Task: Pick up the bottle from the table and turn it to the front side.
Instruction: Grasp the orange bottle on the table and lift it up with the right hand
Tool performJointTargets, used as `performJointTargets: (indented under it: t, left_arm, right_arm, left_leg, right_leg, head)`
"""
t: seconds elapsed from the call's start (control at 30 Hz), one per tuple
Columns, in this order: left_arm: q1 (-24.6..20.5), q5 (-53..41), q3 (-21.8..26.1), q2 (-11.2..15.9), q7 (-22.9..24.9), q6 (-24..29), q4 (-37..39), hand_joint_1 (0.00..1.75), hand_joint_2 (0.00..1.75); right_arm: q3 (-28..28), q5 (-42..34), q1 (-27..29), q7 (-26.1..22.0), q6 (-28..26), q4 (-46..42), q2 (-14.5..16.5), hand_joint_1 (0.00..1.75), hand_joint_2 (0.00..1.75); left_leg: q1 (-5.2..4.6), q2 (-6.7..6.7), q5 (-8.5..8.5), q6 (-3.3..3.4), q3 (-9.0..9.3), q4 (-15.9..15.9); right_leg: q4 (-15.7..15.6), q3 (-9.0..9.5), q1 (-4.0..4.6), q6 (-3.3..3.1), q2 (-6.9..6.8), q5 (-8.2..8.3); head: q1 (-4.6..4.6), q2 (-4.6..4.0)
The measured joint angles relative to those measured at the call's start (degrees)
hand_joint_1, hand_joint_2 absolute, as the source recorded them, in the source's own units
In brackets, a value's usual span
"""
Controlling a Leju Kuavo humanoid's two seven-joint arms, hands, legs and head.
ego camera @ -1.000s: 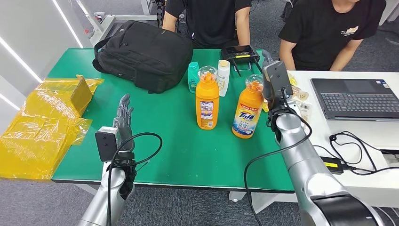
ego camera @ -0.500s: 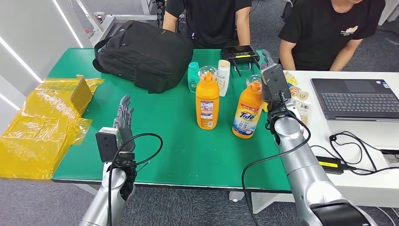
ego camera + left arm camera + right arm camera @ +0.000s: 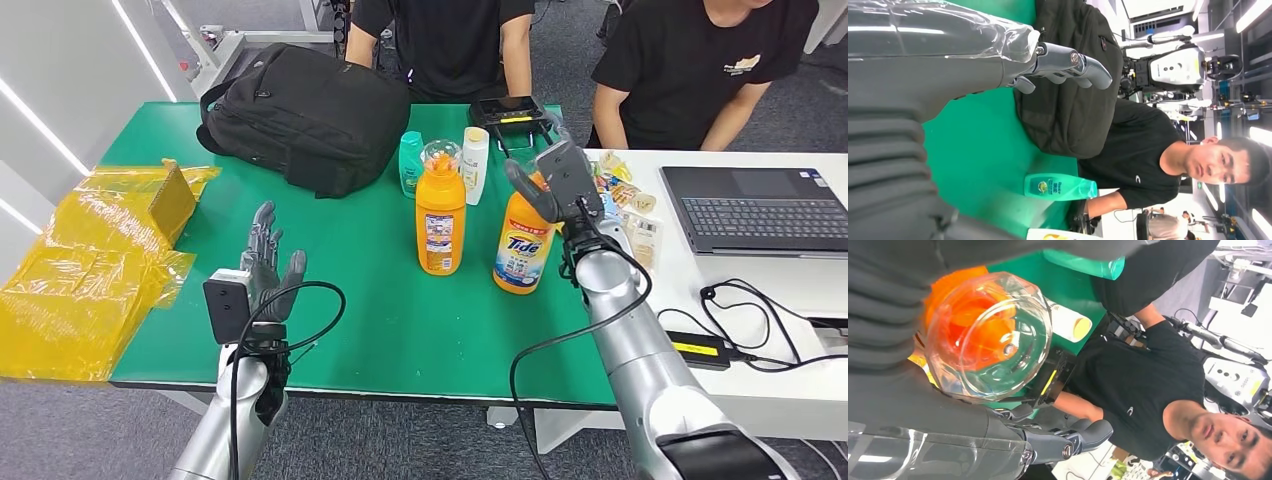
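Head view: green table point(image 3: 400, 320) across the middle of the frame, two orange bottles upright at its centre. Tide bottle point(image 3: 523, 250) right of centre, blue-and-yellow label facing the camera, base on the green top. Right hand point(image 3: 556, 180) at that bottle's neck and cap, thumb reaching across on the frame's left side of the cap, fingers on the other side; real grip or mere closeness hard to judge from up here. Second orange bottle point(image 3: 440, 215) just left of it, clear cap on top, small printed label facing forward, apart from the hand.

Left hand point(image 3: 268, 262) low in the left part of the frame, raised over the table's near edge, fingers straight and spread, holding nothing.

Behind the bottles: teal bottle point(image 3: 411, 163) and white bottle point(image 3: 476, 164) side by side, black device point(image 3: 510, 111) further back. Black backpack point(image 3: 305, 115) in the upper left of centre. Yellow plastic bags point(image 3: 80, 260) at the far left edge. Laptop point(image 3: 755, 208) on a white table point(image 3: 760, 390) at the right, cables below it. Two people in black shirts seated along the top edge.

Right wrist view: clear domed cap point(image 3: 988, 335) of the Tide bottle close up, orange beneath it, grey thumb on one side and dark fingers on the other, bracketing the cap without visibly pressing it.

Left wrist view: fingers point(image 3: 1068, 62) extended and empty over the green surface, backpack beyond them.
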Motion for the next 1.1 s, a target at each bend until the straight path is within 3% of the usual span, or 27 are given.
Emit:
performJointTargets:
  t: [0.77, 0.8, 0.9, 0.93, 1.1]
  left_arm:
    - [0.87, -1.11, 0.17, -0.12, 0.59, -0.41, -0.21, 0.0, 1.75]
    - [0.87, -1.14, 0.19, -0.14, 0.63, -0.38, -0.28, 0.0, 1.75]
    - [0.9, -1.15, 0.3, -0.17, 0.79, -0.35, -0.45, 0.0, 1.75]
    - [0.93, -1.15, 0.34, -0.19, 0.87, -0.35, -0.52, 0.0, 1.75]
    - [1.0, -1.15, 0.5, -0.37, 1.03, -0.42, -0.68, 0.0, 1.75]
  right_arm:
    - [0.06, 0.09, 3.21, -0.27, 0.8, 0.32, 0.0, 0.0, 1.75]
    - [0.02, -0.48, 3.58, -0.44, 0.81, 0.27, 0.0, 0.21, 1.75]
    - [-0.5, -2.14, 5.04, -1.38, 0.81, 0.04, 0.0, 1.52, 1.75]
    - [-0.69, -2.56, 5.55, -1.73, 0.81, -0.05, 0.0, 1.75, 1.75]
    - [-1.14, -3.13, 7.47, -2.74, 1.08, -1.04, 0.0, 1.75, 1.75]
  left_leg:
    - [0.0, 0.0, 0.0, 0.0, 0.01, 0.0]
    - [0.0, 0.0, 0.0, 0.0, 0.01, 0.0]
    - [0.0, 0.0, 0.0, 0.0, 0.0, 0.0]
    - [0.0, 0.0, 0.0, 0.0, 0.0, 0.0]
    - [0.0, 0.01, 0.0, 0.0, 0.0, 0.0]
  right_leg:
    - [0.0, -0.01, 0.0, 0.0, 0.0, 0.0]
    - [0.0, -0.01, 0.0, 0.0, 0.0, 0.0]
    - [0.0, 0.0, 0.0, 0.0, -0.01, 0.0]
    - [0.0, -0.01, 0.0, 0.0, 0.0, 0.0]
    - [-0.01, -0.01, 0.0, 0.0, 0.01, 0.0]
  head:
    - [0.0, 0.0]
    - [0.0, 0.0]
    - [0.01, 0.0]
    - [0.01, 0.0]
    - [0.0, 0.0]
